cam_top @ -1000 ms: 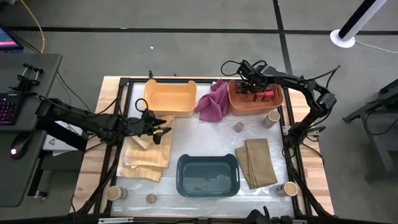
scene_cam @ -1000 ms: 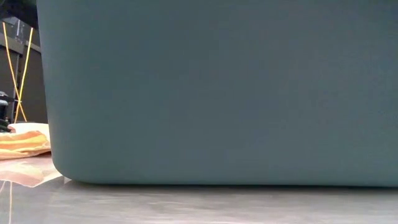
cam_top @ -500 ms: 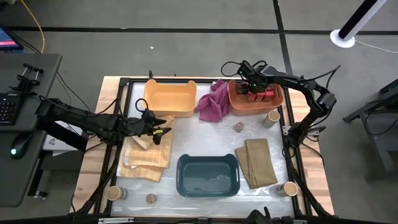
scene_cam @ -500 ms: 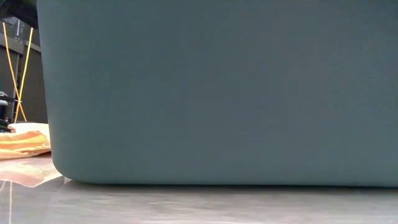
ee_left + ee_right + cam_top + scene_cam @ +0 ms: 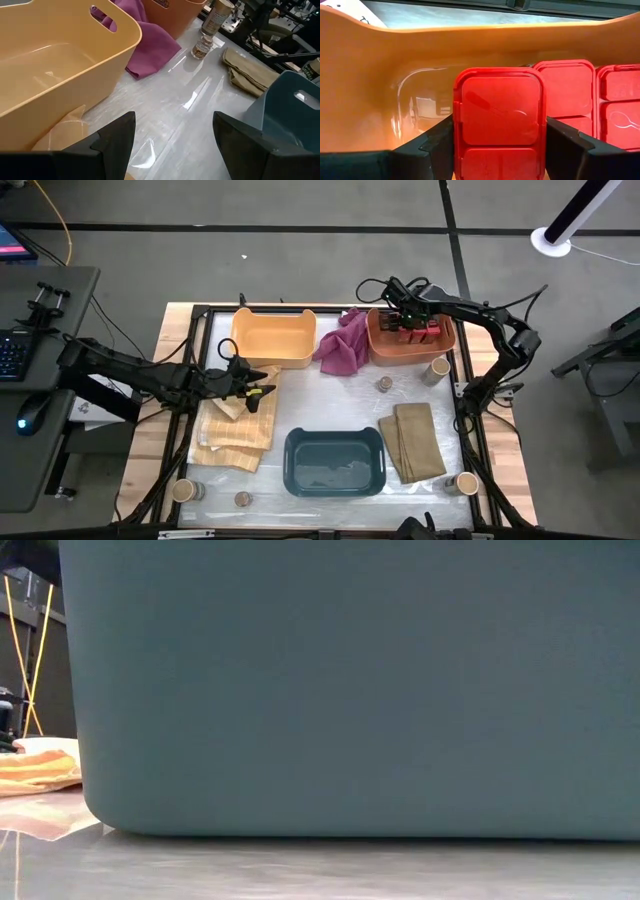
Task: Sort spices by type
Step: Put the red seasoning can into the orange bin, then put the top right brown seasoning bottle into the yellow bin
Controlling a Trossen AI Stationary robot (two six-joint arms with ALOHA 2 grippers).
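The right tool [image 5: 497,150] holds a red tin [image 5: 499,117] upright between its fingers inside the orange bin [image 5: 385,350], beside two other red tins [image 5: 592,95].

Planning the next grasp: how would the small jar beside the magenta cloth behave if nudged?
The small jar stands upright, short and squat, so it probably slides rather than tips. The table's glossy cover suggests easy slipping. Laid over, its round body would likely roll.
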